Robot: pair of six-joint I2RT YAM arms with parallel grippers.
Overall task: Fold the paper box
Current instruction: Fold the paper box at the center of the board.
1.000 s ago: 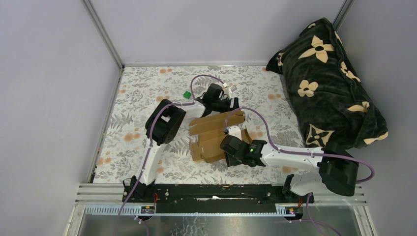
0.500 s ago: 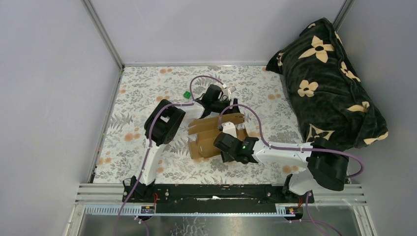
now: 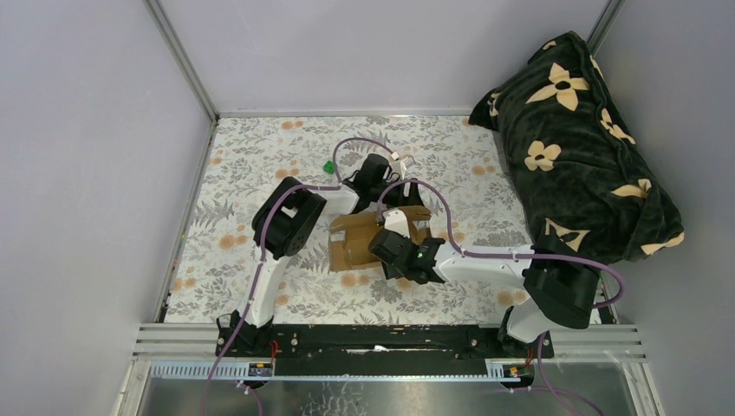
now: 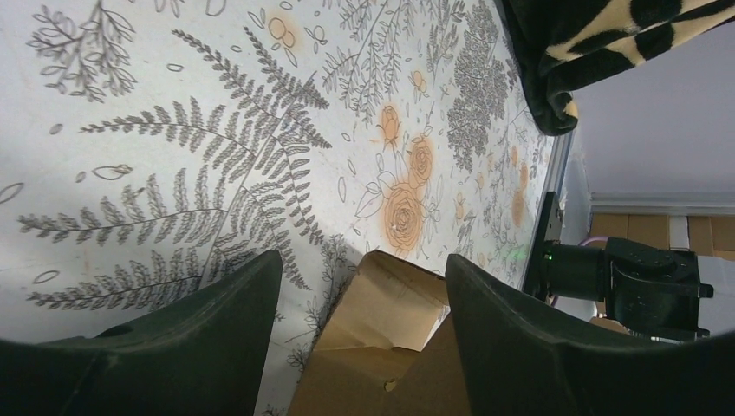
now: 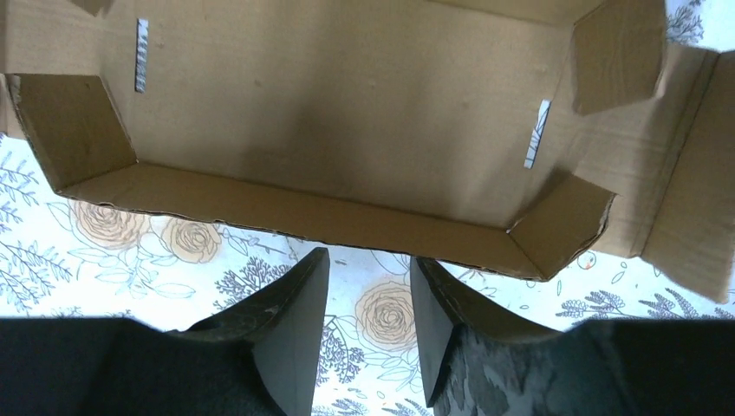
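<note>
Found the paper box [image 3: 351,247] half-folded mid-table on the floral tablecloth [image 3: 243,173]. Saw the left gripper [image 4: 362,264] spread wide at its far side, a flap [image 4: 381,312] loose between the fingers [image 4: 217,347]; the right gripper [image 5: 368,260] parted, empty, beside its near wall.

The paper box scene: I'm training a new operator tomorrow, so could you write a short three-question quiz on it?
1. True or false: the right hand is gripping a wall of the paper box.
2. Where does the green cube lie?
A. inside the box
B. on the tablecloth, beyond the box
C. on the dark blanket
3. In the right wrist view, how many narrow slots show in the box's cardboard?

Key:
1. False. Its jaws stand apart just short of the near wall, with only cloth between them.
2. B.
3. Two.
</note>
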